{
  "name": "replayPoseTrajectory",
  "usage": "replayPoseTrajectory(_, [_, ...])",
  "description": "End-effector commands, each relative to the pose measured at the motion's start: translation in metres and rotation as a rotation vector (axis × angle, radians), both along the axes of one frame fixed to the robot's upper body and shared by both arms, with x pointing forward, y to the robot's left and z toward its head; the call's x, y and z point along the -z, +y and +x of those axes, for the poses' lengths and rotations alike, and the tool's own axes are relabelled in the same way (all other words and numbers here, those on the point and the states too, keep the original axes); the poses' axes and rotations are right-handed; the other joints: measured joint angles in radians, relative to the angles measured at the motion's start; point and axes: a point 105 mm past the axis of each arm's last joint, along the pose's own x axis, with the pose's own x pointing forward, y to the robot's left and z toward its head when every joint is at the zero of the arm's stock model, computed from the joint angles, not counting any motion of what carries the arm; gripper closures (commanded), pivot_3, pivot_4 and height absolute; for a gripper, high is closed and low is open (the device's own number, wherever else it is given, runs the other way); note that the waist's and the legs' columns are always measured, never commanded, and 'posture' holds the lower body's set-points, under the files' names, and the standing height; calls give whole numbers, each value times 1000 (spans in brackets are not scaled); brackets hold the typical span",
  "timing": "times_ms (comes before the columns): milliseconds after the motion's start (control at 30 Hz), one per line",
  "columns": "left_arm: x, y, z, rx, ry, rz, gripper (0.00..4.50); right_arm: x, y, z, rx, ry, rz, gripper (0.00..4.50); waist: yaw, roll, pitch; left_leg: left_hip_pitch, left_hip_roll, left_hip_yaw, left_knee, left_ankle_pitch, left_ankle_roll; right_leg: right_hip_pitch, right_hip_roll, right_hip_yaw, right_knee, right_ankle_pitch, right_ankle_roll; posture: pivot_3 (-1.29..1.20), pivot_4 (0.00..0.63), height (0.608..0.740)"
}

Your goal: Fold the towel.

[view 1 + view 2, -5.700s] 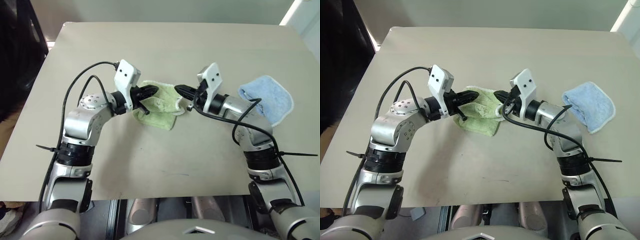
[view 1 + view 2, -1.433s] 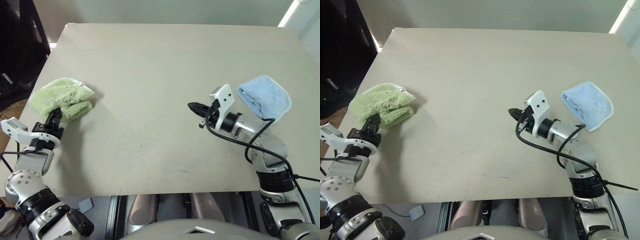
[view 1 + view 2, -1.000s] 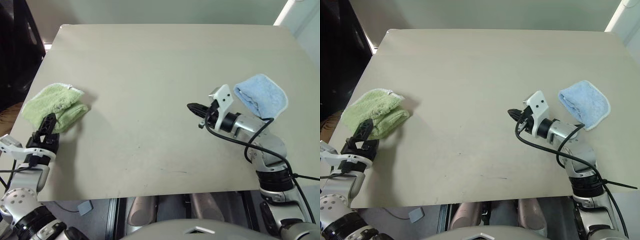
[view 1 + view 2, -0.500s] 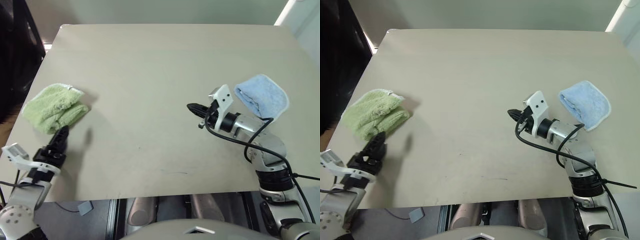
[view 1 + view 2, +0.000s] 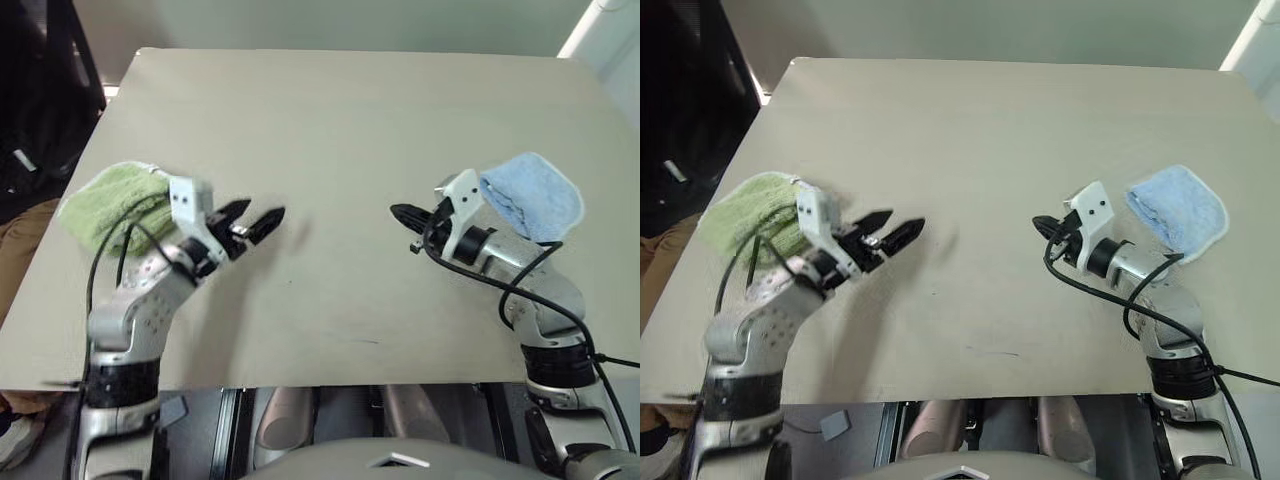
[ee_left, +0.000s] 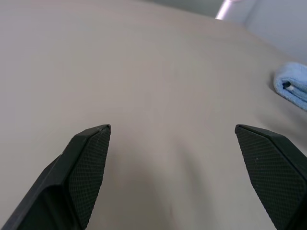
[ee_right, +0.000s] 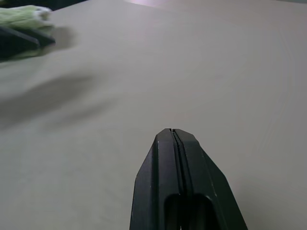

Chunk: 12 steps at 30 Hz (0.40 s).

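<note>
The light green towel (image 5: 112,203) lies bunched in a folded heap near the table's left edge, and shows far off in the right wrist view (image 7: 24,15). My left gripper (image 5: 258,221) hovers open over the table just right of the towel, pointing toward the middle, nothing between its fingers (image 6: 88,158). My right gripper (image 5: 400,212) is shut and empty, held above the table right of centre, pointing left toward the left gripper.
A smaller light blue cloth (image 5: 532,195) lies folded near the table's right edge, behind my right wrist; it also shows in the left wrist view (image 6: 292,88). The beige table (image 5: 330,110) stretches bare between and beyond the two grippers.
My left arm has swung from below the table's left edge up and to the right, past the towel, and rolled its open gripper. The right gripper has barely shifted. The towel stays put.
</note>
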Motion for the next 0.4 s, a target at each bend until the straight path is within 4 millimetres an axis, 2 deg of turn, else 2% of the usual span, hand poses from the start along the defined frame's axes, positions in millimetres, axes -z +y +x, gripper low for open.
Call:
replayPoseTrajectory(33, [-4,4,7,32,-67,90,35,-13,-21,-1,84,-63,-11,4500,-5,0,0,0,0,0,-1,0,0,-1,0,0,0,-1,1,0,150,736])
replayPoseTrajectory(200, [4,11,9,42,-59,105,35,-11,-33,-6,146,-66,-4,4500,-5,0,0,-2,1,-1,-5,-3,-5,-4,1,0,1,-3,-6,0,150,736])
replayPoseTrajectory(400, [8,5,14,75,-50,126,35,-9,-35,-11,175,-65,3,4500,-3,0,0,-4,1,-1,-4,-5,-6,-5,0,0,0,-5,-1,0,150,736])
